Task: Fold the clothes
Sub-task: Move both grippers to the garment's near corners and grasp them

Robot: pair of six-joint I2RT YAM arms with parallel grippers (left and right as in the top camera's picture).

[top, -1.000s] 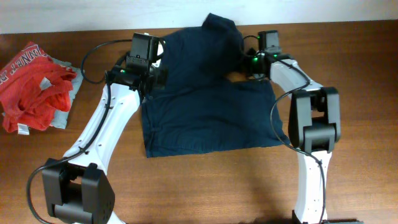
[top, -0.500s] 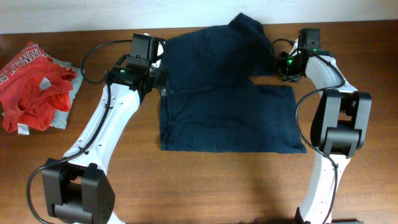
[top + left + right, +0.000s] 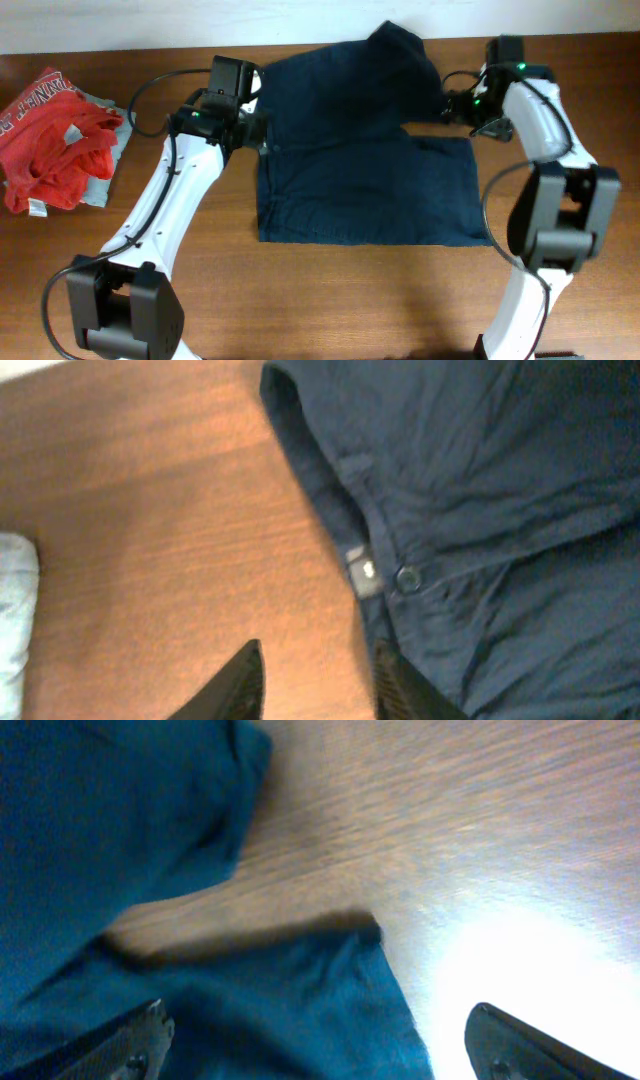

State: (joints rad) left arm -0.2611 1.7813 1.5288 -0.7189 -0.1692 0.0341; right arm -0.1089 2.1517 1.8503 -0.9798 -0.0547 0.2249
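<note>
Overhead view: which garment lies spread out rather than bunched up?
The dark navy garment at centre; the red printed garment and grey garment lie bunched together at far left.

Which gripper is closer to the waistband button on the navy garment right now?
Left. The left gripper hovers right beside the button; the right gripper is across the navy garment, at its opposite edge.

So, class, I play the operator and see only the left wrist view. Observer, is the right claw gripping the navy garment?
Observer: No, the right claw is open, its fingers either side of a corner of the navy garment.
Operator: Does the garment lie flat?
Observer: Mostly; one part juts out at the far side.
Operator: Anything else around?
Observer: A red printed garment lies at the robot's far left, apart from it.
</note>
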